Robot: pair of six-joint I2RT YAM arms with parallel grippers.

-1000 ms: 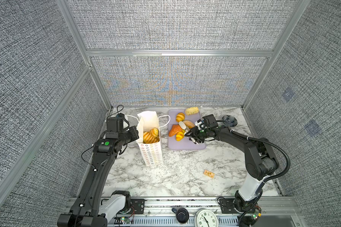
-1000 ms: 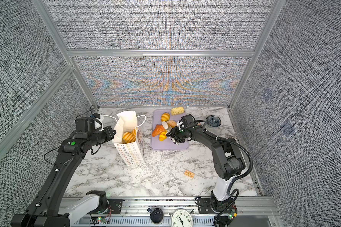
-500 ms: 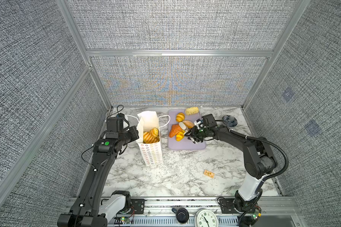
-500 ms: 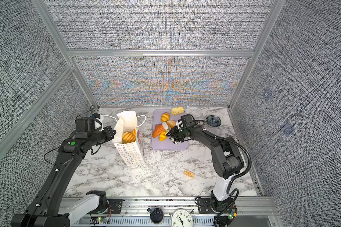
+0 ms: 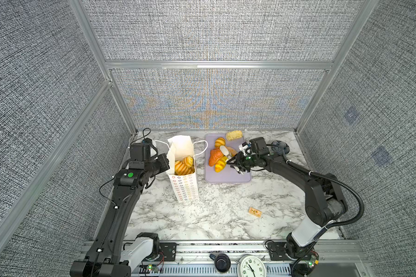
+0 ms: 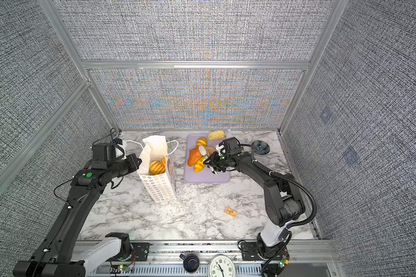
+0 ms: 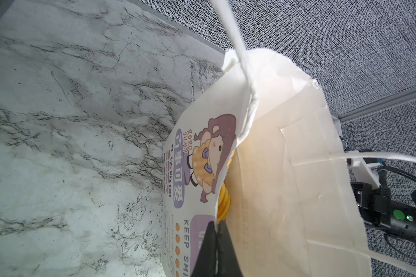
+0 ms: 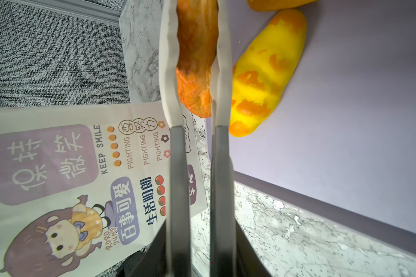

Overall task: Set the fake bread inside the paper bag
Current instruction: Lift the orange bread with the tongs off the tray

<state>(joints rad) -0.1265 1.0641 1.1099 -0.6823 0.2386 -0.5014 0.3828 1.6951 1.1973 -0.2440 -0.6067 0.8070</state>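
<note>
— White bag (image 5: 184,189), upright on the marble, mouth open. Anything in it?
— Two ridged loaves (image 5: 182,166), down inside, seen through the mouth in both top views.
— And the left gripper (image 7: 217,239)?
— Pinched tight on the bag's rim, on the side away from the tray. In the left wrist view the paper wall runs between its black jaws.
— Where's the tray (image 5: 226,178)?
— Lavender and flat, just beside the bag on the right arm's side. A strip of marble shows between them.
— The rest of the bread?
— All on the tray. The croissant (image 8: 195,60) lies nearest the bag, with a yellow roll (image 8: 262,72) just beside it on the side away from the bag. A golden bun (image 5: 219,142) sits further back, and a crumbly bun (image 5: 234,135) is farthest from the bag, at the tray's back corner.
— Right gripper (image 8: 196,28)?
— Narrowed onto the croissant. Its white fingers (image 8: 222,60) press each flank in the right wrist view. Whether the croissant is off the tray, I can't tell.
— Anything else?
— A tan packet (image 5: 255,212) on the marble, well apart from the bag, towards the right arm's base.
</note>
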